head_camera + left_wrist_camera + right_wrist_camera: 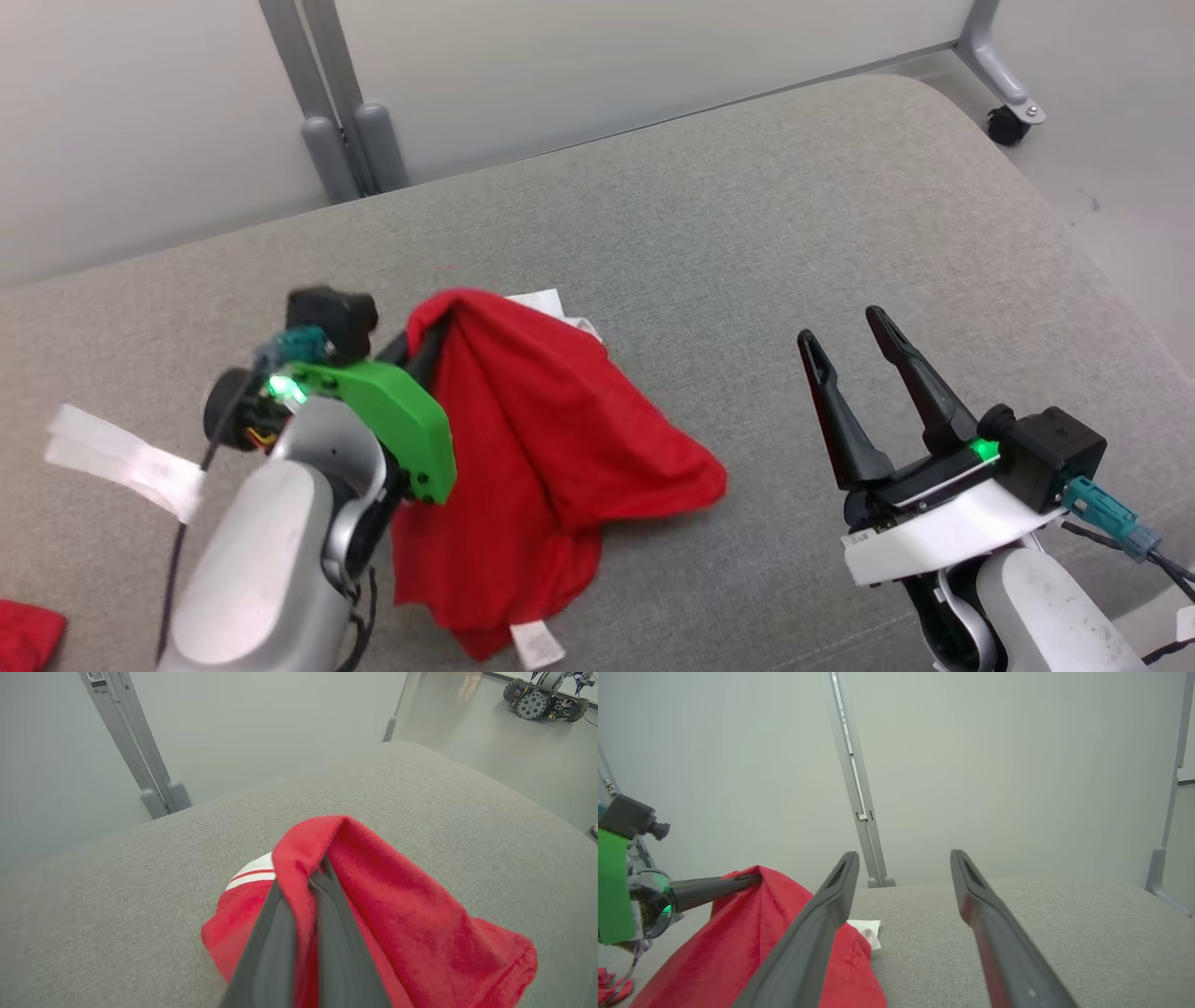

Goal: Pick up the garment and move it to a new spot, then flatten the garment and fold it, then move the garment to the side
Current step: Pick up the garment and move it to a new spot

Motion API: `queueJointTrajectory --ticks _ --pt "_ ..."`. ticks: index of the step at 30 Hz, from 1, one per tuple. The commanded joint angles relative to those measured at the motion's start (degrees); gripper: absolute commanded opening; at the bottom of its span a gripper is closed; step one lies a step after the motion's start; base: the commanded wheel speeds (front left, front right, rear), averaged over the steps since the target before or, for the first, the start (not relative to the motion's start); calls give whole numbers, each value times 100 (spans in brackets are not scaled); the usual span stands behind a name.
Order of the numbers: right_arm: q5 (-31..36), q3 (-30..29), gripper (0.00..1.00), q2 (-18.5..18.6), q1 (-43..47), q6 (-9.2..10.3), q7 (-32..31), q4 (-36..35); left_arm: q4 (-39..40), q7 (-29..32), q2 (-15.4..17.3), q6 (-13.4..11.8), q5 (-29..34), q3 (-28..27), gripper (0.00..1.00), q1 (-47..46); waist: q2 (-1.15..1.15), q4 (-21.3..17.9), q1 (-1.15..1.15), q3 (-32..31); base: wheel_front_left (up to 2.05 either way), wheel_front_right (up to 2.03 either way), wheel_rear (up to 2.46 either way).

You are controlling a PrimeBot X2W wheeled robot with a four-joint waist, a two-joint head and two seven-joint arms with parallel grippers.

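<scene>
The left gripper (425,338) is seen clamped on the peak of the red garment (551,429), which is draped from it down and rightward onto the table (747,205). The right gripper (840,322) is spread wide and empty, with the garment's loose edge to its left.

The left end effector (319,870) has its fingertips wrapped in a fold of the garment (397,905), whose lower part runs off the bottom of the left wrist view. In the head view, a red scrap (28,635) is cut by the lower left corner. The print on the label (537,644) is too small to read.
</scene>
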State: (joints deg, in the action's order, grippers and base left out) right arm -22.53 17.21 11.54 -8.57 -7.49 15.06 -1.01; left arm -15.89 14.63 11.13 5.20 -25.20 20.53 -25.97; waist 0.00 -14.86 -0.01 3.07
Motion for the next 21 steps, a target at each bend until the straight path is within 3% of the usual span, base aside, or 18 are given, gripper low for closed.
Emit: queueJointTrajectory --ticks 1,2,3,9,14,21 --pt "41 -14 100 -9 -3 0 15 -7 -298 -186 -70 -32 59 63 0 155 0 -99 1 72 0 0 0" --pt "41 -19 100 -12 -2 0 15 1 -489 -338 -100 -56 142 108 28 177 0 -94 1 82 0 0 0" --pt "40 -22 100 -13 2 0 15 24 -727 -490 -158 -74 197 160 100 206 0 -83 1 90 0 0 0" --pt "2 -139 100 5 136 0 15 129 -1365 -1250 -343 -50 215 175 100 189 0 166 1 41 0 0 0" --pt "-12 -248 100 54 235 0 15 181 -1065 -1491 -303 25 -70 14 100 347 0 357 1 -20 0 0 0" --pt "51 -418 100 -58 437 0 15 175 48 -2068 69 -485 -32 -491 100 886 0 645 1 -208 0 0 0"
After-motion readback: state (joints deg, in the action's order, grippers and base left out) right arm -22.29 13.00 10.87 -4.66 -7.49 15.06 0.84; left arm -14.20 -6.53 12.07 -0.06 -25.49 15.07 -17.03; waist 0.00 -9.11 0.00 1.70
